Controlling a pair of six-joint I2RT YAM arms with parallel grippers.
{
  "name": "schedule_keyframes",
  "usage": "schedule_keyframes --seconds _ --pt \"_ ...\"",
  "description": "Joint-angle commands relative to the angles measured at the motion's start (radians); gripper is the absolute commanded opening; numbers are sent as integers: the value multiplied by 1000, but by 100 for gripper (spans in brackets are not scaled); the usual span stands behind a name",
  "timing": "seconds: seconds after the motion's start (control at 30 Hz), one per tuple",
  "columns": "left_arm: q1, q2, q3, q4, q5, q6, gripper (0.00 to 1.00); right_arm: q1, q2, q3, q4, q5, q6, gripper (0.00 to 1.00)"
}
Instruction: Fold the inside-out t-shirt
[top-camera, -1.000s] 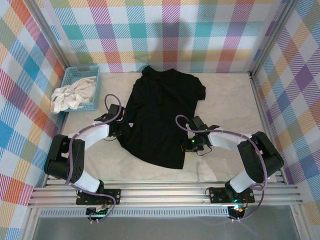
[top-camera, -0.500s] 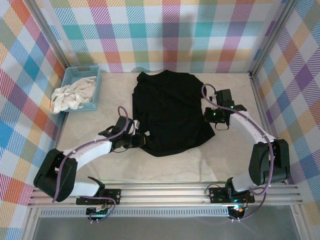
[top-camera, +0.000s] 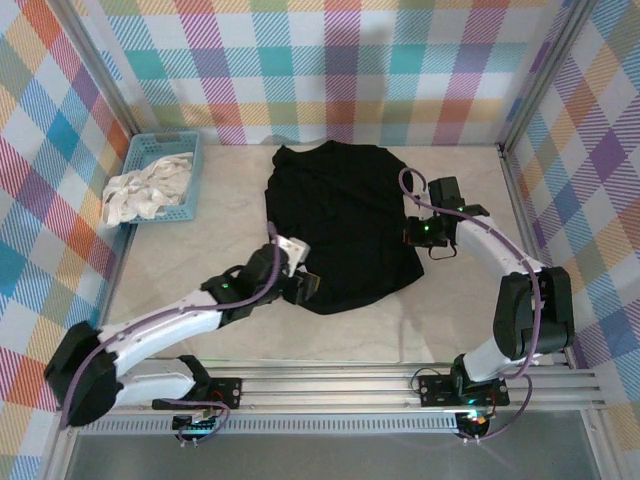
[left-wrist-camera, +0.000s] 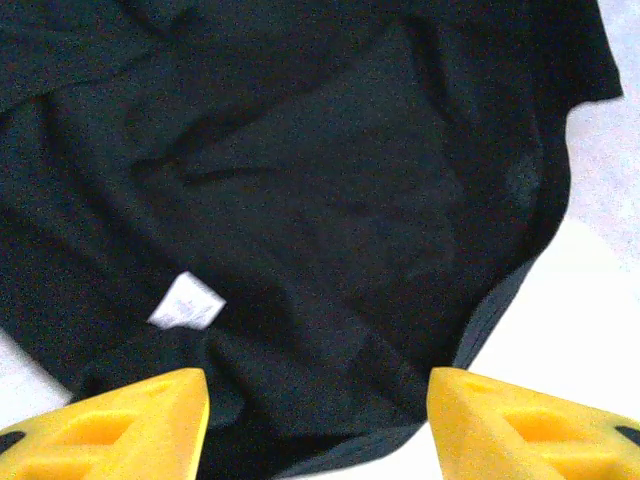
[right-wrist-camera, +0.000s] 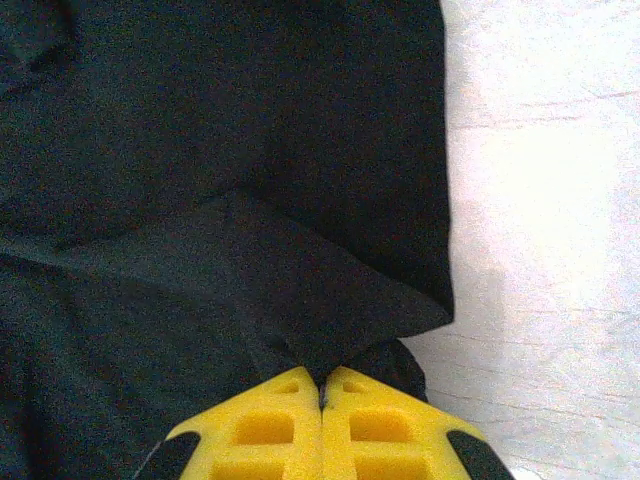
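The inside-out t-shirt (top-camera: 340, 220) lies as a black, partly doubled-over heap mid-table. My left gripper (top-camera: 303, 287) hovers at its near-left hem, open. In the left wrist view the yellow fingers (left-wrist-camera: 130, 425) stand wide apart over the dark hem (left-wrist-camera: 400, 420), with a small white label (left-wrist-camera: 187, 303) just beyond them. My right gripper (top-camera: 413, 237) is at the shirt's right edge, shut on a fold of the black cloth (right-wrist-camera: 322, 385). The pinched fold (right-wrist-camera: 330, 290) rises to the closed fingertips. The print and the yellow patch are hidden.
A blue basket (top-camera: 185, 150) holding white-cream cloth (top-camera: 140, 190) stands at the back left. Bare marble table (top-camera: 200, 240) shows left of and in front of the shirt, and to its right (right-wrist-camera: 540, 200). Checked walls enclose the table on three sides.
My left gripper has opened, lifted and moved right above the near hem. The right gripper carried its cloth from the near hem to the right side, then held still.
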Motion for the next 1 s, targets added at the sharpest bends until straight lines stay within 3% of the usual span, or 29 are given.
schedule_keyframes --seconds 0.0,0.07,0.27,0.47,0.6,0.7,0.87,0.97 --pt "0 124 104 40 -151 55 60 -8 27 24 -49 118 -30 8" --pt "54 216 194 -18 -227 -13 61 -8 19 14 -45 160 -35 9" --pt "201 573 518 -96 -191 -28 64 -8 2 -14 -8 98 -26 8" --pt "254 906 923 -221 -55 -12 68 -6 4 -19 7 66 -30 7" --pt "275 1089 1195 -346 -62 -12 65 -6 5 -20 10 51 -32 7" --pt "300 1170 1328 -444 -46 -23 47 -6 -4 -24 11 48 -33 7" --pt "341 1109 1291 -441 -29 -13 12 -6 -12 -29 12 51 -36 6" --pt "385 1027 1244 -432 -27 2 3 -6 -15 -26 5 61 -39 5"
